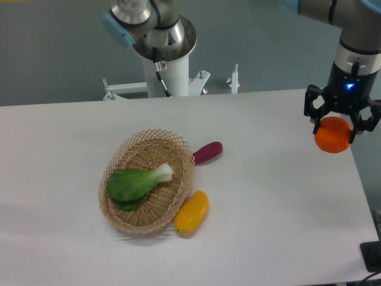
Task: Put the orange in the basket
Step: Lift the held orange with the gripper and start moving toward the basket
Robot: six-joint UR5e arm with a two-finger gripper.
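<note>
The orange (332, 135) is a bright round fruit held between the black fingers of my gripper (334, 130), which is shut on it at the far right, above the table's right edge. The basket (119, 215) is a tan woven wicker oval at the left-centre of the table, far to the left of the gripper. A green leafy vegetable (134, 183) lies inside the basket.
A purple-red oblong vegetable (208, 152) lies just right of the basket's rim. A yellow oblong fruit (191, 212) rests against the basket's lower right side. The arm's white base column (168, 71) stands behind the white table (274, 226).
</note>
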